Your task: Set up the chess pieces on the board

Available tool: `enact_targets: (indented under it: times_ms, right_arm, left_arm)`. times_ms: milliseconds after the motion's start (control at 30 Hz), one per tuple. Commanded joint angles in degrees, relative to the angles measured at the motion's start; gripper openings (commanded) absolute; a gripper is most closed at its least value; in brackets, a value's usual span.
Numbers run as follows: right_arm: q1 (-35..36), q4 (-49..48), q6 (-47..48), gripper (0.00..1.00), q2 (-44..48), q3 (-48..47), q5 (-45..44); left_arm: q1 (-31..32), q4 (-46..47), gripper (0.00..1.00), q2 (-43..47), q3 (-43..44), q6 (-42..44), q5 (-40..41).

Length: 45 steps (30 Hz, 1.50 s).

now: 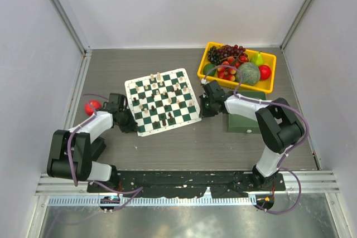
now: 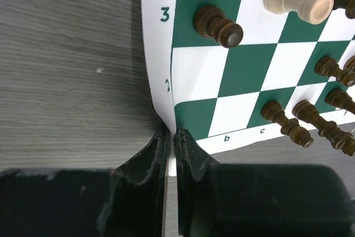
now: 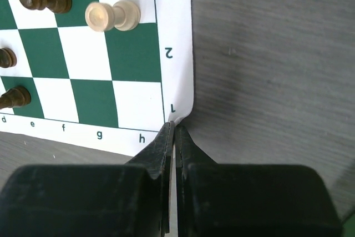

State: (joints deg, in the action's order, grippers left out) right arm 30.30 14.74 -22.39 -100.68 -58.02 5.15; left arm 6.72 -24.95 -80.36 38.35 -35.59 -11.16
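The board (image 1: 193,94), a green and white checked mat, lies skewed at the table's middle. Cream and dark chess pieces (image 1: 159,96) are scattered over its squares. My left gripper (image 1: 130,127) is shut on the board's near left corner. In the left wrist view its jaws (image 2: 171,134) pinch the white border (image 2: 158,54), which curls up by rows 2 and 3. A dark pawn (image 2: 218,25) and a cream piece (image 2: 297,1) sit close by. My right gripper (image 1: 203,110) is shut on the near right corner (image 3: 176,54), its jaws (image 3: 173,127) closed beside the 1 mark. A cream pawn (image 3: 111,16) is nearby.
A yellow tray (image 1: 273,73) of fruit stands at the back right. A dark green box (image 1: 242,122) lies under the right arm's forearm. A red object (image 1: 92,106) lies left of the left arm. Walls close in on three sides.
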Motion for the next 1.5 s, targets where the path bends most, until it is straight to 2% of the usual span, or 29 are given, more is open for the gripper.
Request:
enact_targets:
  times_ms: [0,667,1033,1467]
  right_arm:
    - [-0.16,0.9,-0.28,0.05,5.06,3.52,-2.95]
    - [1.51,-1.21,-2.74,0.05,20.26,21.89,-3.39]
    - [4.58,-0.68,-5.11,0.05,24.39,27.43,-4.09]
    - [6.08,2.65,-6.79,0.05,30.63,31.21,-7.26]
  left_arm:
    - [2.24,0.87,0.15,2.22,-2.13,-0.35,0.35]
    - [8.48,2.18,0.15,14.17,-15.22,-4.3,1.93]
    - [14.1,0.96,0.16,22.08,-21.64,-9.14,3.95]
    - [16.22,-1.24,0.17,26.21,-23.93,-10.9,4.92]
